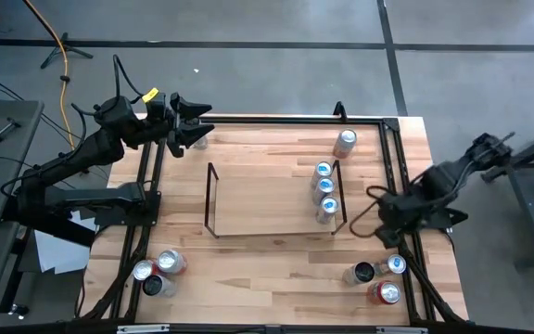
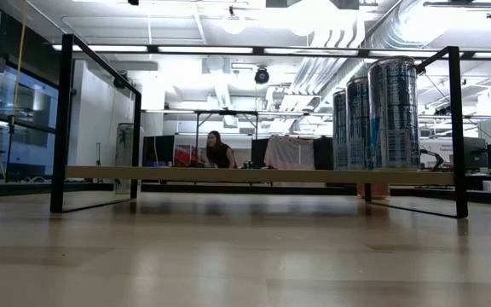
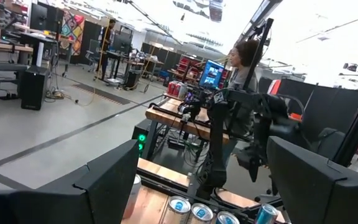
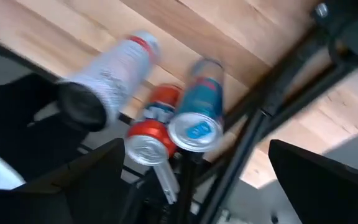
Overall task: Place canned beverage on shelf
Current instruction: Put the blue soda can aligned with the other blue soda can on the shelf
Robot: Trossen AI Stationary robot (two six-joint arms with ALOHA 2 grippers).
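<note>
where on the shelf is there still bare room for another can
The shelf is bare from its left wire frame across to the three cans lined up at its right end. That right end is crowded. The open left gripper hovers over the table's far-left corner; the open right gripper is near the right rail.

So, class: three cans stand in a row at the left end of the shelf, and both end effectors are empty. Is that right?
Not quite. The high view shows the three cans at the right end of the shelf, not the left. The rest holds: the left end effector and the right end effector are both open and empty.
</note>
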